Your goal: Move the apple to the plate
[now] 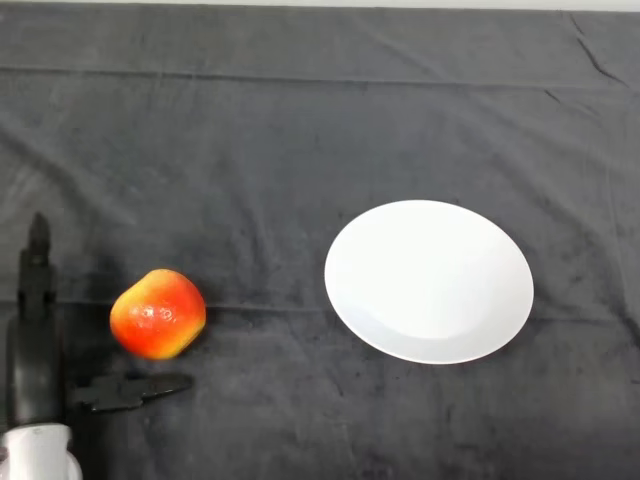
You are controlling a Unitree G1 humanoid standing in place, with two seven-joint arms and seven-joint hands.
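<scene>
A red and yellow apple (158, 313) lies on the dark cloth at the left of the table. A white plate (429, 280) lies to its right, apart from it, and holds nothing. My left hand (35, 350) is at the lower left, just left of the apple. Its fingers (37, 270) point straight away from me beside the apple's left side, and its thumb (130, 390) sticks out to the right below the apple. The hand is open and does not hold the apple; a narrow gap shows between them.
The dark cloth (320, 140) covers the whole table, with folds running across the back and a crease line along the middle.
</scene>
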